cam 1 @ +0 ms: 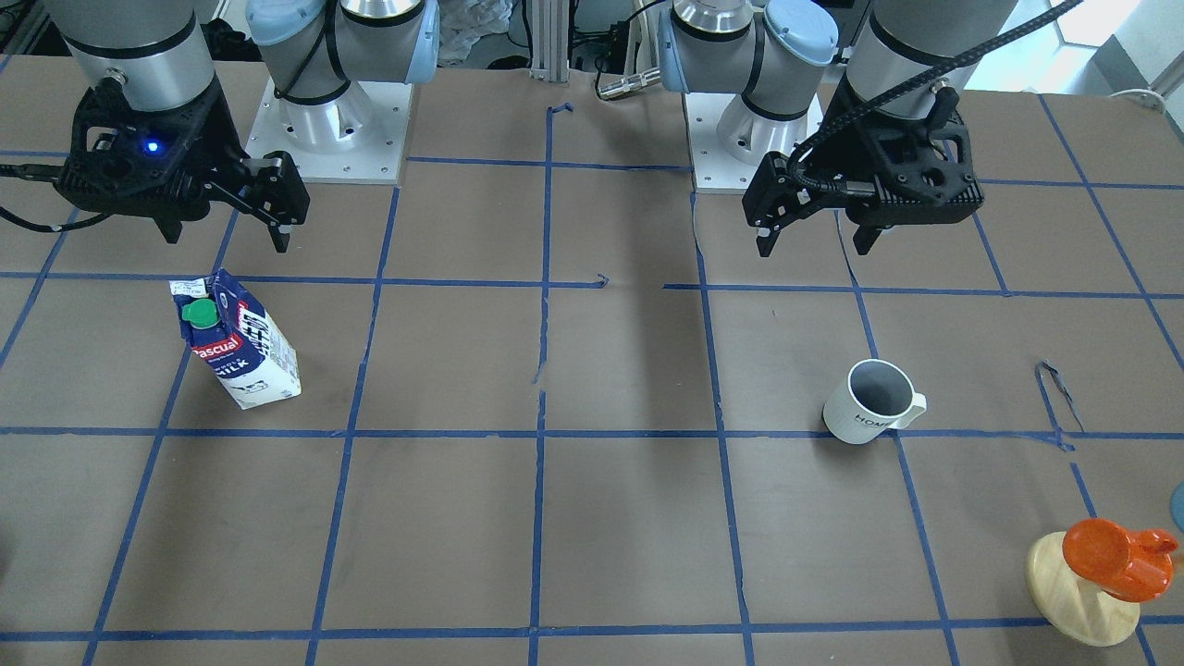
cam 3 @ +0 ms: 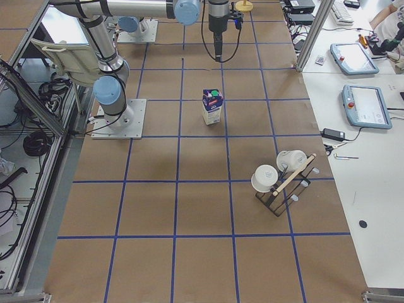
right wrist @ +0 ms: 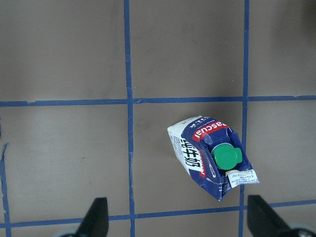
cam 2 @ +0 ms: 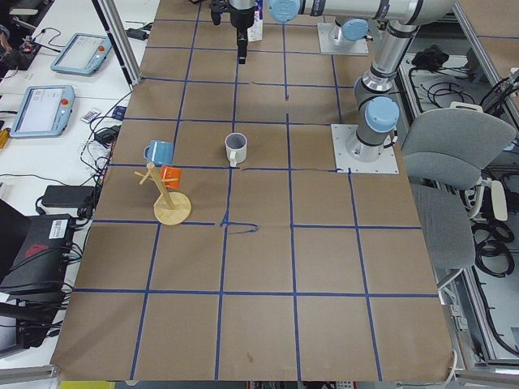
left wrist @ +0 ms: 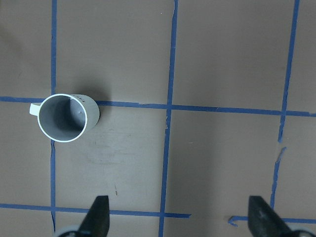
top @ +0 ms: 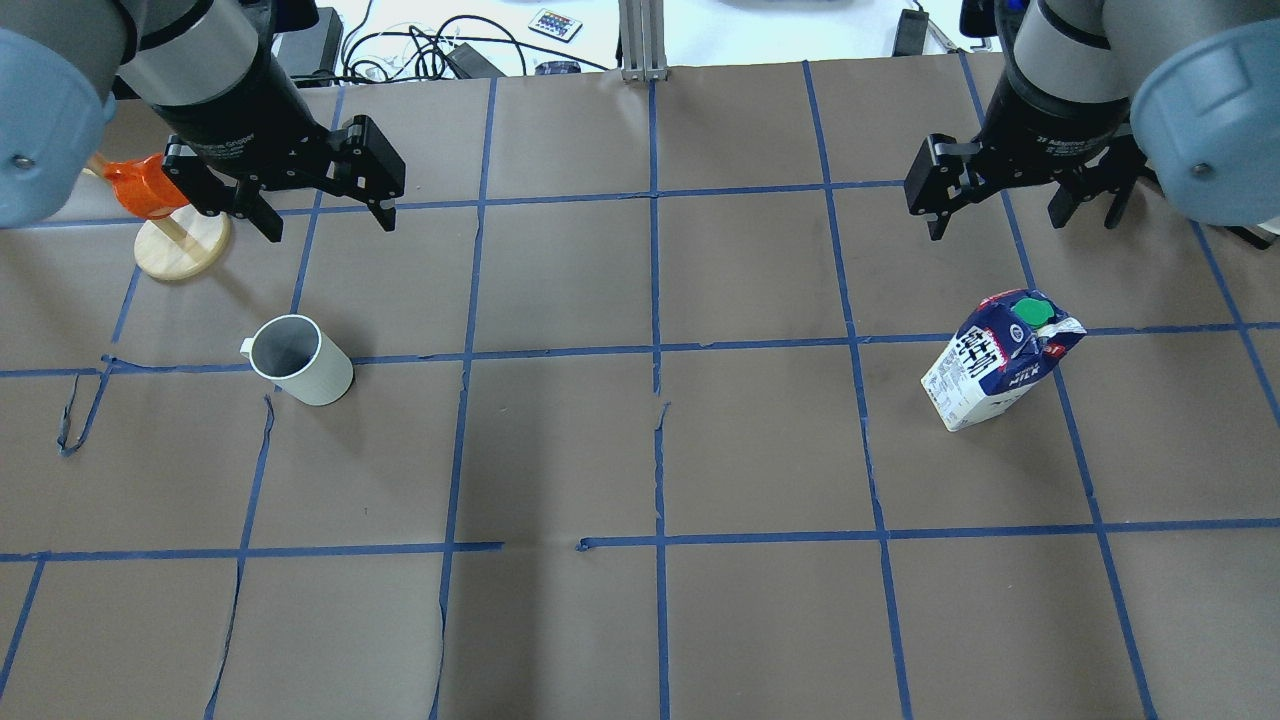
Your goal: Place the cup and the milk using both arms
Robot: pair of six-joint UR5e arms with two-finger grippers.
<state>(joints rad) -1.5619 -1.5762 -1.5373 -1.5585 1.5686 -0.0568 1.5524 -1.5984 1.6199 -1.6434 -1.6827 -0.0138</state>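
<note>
The white cup [cam 1: 869, 402] stands upright on the brown table, handle to one side; it also shows in the overhead view [top: 298, 360] and the left wrist view [left wrist: 64, 117]. My left gripper [top: 328, 228] hangs open and empty above the table, beyond the cup and apart from it. The blue-and-white milk carton [cam 1: 240, 342] with its green cap stands upright on the other side, also in the overhead view [top: 995, 370] and the right wrist view [right wrist: 212, 155]. My right gripper [top: 1000, 225] hangs open and empty, beyond the carton and apart from it.
A wooden stand with an orange cup [top: 160, 200] stands well away from my left gripper, near the table's far left edge. A rack with white mugs [cam 3: 281, 180] stands at the table's far edge on my right. Blue tape lines [top: 655, 355] grid the table.
</note>
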